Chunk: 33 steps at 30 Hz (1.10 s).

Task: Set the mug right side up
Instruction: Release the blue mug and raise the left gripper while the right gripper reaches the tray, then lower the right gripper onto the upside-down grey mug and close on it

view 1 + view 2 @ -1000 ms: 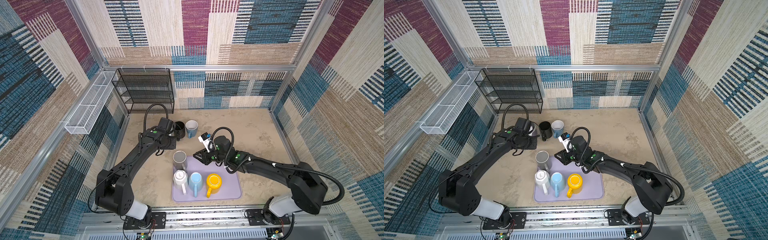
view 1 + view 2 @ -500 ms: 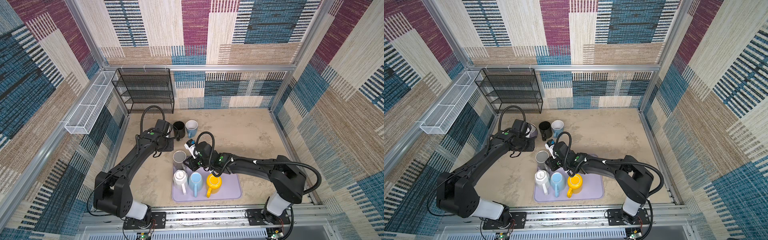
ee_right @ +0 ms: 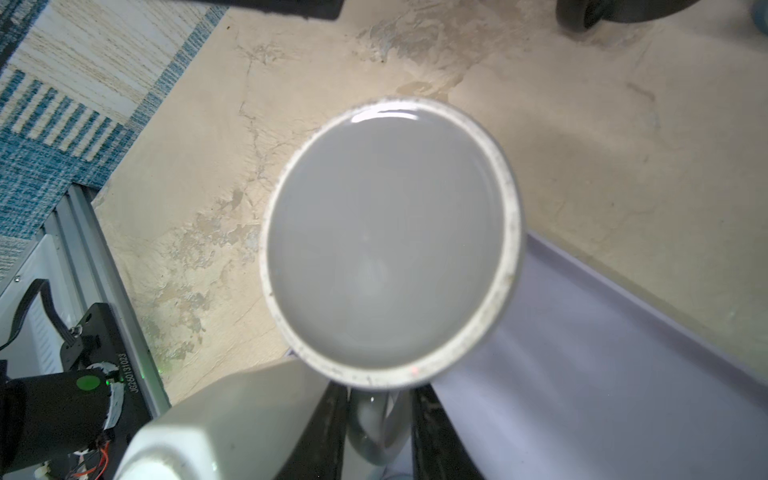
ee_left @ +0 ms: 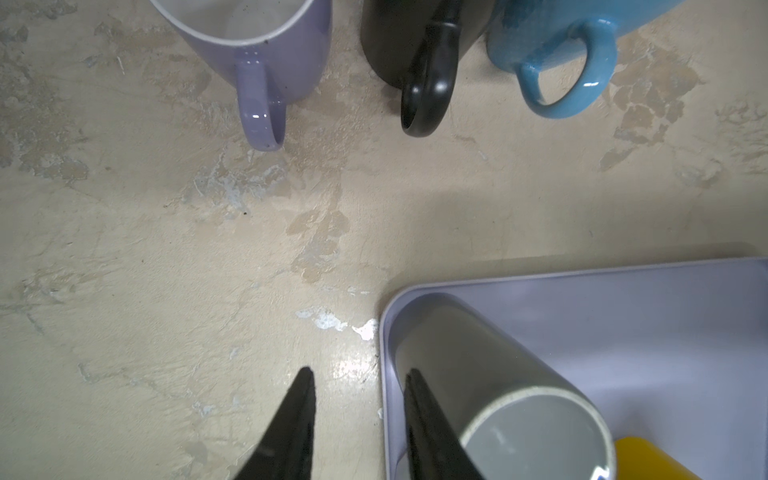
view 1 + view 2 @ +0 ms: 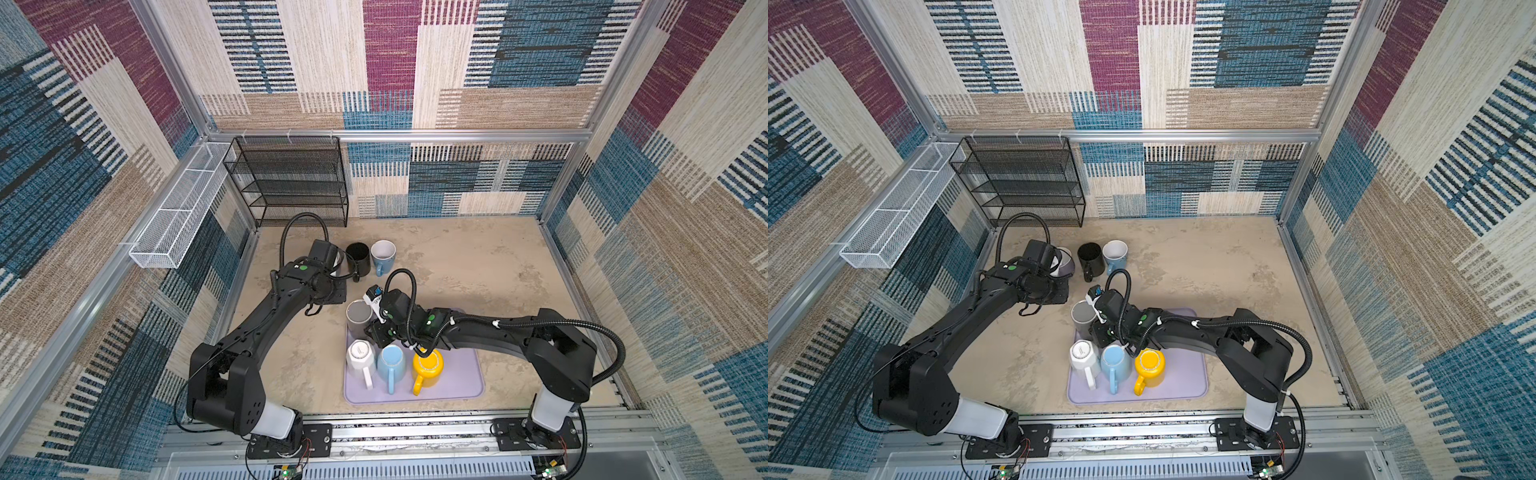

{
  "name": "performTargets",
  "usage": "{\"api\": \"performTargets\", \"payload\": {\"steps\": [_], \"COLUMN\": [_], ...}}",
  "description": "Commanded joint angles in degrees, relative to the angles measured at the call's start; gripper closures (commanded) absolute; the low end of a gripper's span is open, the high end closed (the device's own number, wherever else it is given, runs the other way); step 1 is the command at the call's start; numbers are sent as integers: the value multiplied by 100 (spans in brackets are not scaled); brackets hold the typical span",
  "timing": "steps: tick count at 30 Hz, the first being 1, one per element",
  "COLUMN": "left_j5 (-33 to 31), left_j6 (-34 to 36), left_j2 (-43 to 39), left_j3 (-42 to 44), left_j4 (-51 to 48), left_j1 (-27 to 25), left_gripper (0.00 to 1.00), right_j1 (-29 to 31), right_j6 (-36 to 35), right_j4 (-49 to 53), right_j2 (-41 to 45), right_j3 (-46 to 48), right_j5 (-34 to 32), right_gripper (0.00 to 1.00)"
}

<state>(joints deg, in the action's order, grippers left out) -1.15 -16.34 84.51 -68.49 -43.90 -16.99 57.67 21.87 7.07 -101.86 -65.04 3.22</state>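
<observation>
Grey mug (image 3: 386, 232) | upside down on tray (image 3: 582, 395) | handle (image 3: 376, 432) pinched in right claw (image 3: 379, 392) | left claw (image 4: 360, 372) spread, empty

Grey mug (image 5: 359, 314) up close, glossy grey base inside a pale, speckled off-white ring. Lilac tray (image 5: 457, 378), plain, no pattern. Then a white mug (image 5: 358, 353), a baby-blue mug (image 5: 391, 360) and a bright yellow mug (image 5: 428, 363). The desk (image 5: 478, 270) is sandy beige, mottled with tan and whitish patches. Matte black mug (image 5: 358, 257), teal-blue mug (image 5: 383, 251) with a white inside, lavender mug (image 4: 286, 50), white inside too. Left arm (image 5: 266, 316) and right arm (image 5: 490, 332) are black, a green dot on each. Black wire rack (image 5: 291, 183), white mesh basket (image 5: 174, 224). Walls (image 5: 390, 62): woven patchwork in blue, maroon, tan and cream, heavy on stripes.
</observation>
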Motion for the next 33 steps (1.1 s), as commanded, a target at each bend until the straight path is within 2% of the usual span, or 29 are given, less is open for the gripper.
{"api": "performTargets", "payload": {"steps": [1,16,33], "left_j5": [44,71,93], "left_j6": [71,113,131], "left_j2": [-31,-5,-13], "left_j3": [-8,-85,-124], "left_j4": [64,40,53], "left_j1": [4,9,16], "left_gripper": [66,67,67], "right_j1": [-1,-6,-63], "right_j6": [74,-33,-201], "right_j4": [204,583,979], "right_j2": [-96,-97,88], "right_j3": [-110,-220,-194], "right_j5": [-310,-837,-1465], "right_gripper": [74,88,92]}}
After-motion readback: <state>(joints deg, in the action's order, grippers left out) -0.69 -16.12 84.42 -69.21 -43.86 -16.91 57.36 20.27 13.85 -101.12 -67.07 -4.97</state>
